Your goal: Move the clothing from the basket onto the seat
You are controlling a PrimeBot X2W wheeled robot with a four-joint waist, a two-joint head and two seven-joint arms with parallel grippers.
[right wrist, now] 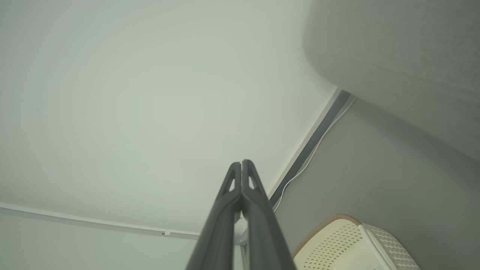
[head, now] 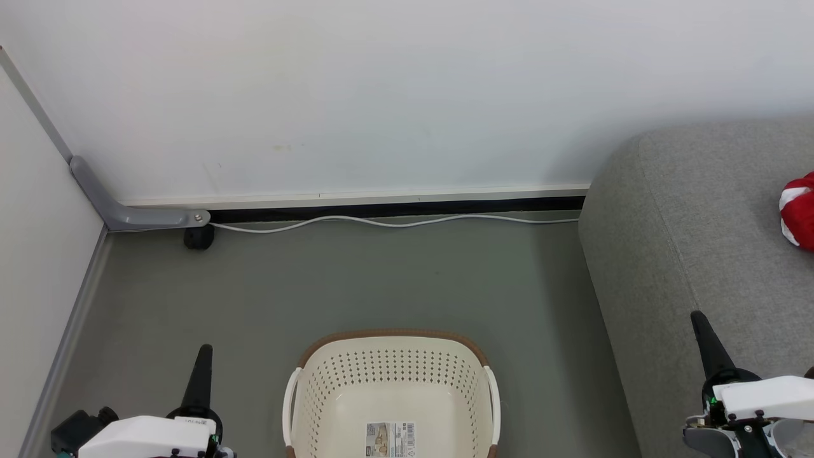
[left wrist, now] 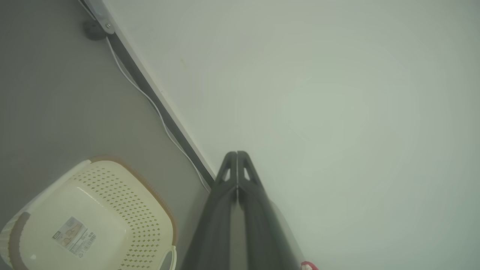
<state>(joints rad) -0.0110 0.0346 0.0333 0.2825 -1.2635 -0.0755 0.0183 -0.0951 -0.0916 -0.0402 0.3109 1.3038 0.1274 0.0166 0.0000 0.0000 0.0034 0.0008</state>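
**A:** Where did the big pieces sit in the head view?

**B:** The seat (head: 699, 242) took the 3 o'clock side. The basket (head: 394, 366) stood on the floor at 6 o'clock, well apart from it. From what showed, the basket held nothing but a printed label (head: 390, 439) on its bottom.

**A:** And the clothing?

**B:** The clothing (head: 800, 213), red with white trim, lay on the seat at the far 3 o'clock edge and was cut off by the frame. How much of it rested there could not be told.

**A:** The hands?

**B:** Both were clenched on nothing, with the fingers pressed together. The left gripper (head: 204, 351) hung over the floor at 7 o'clock, beside the basket. The right gripper (head: 699, 321) hung over the seat's front part at 4 o'clock, apart from the clothing.

**A:** What might have gone wrong from there?

**B:** The job looked all but done, so the risk was disturbance. A careless sweep of the right arm toward 3 o'clock could have dragged the clothing off the cushion. A turn of the left arm toward 6 o'clock could have knocked the light basket aside. Rolling toward 12 o'clock risked snagging the white cable (head: 394, 222) along the wall.
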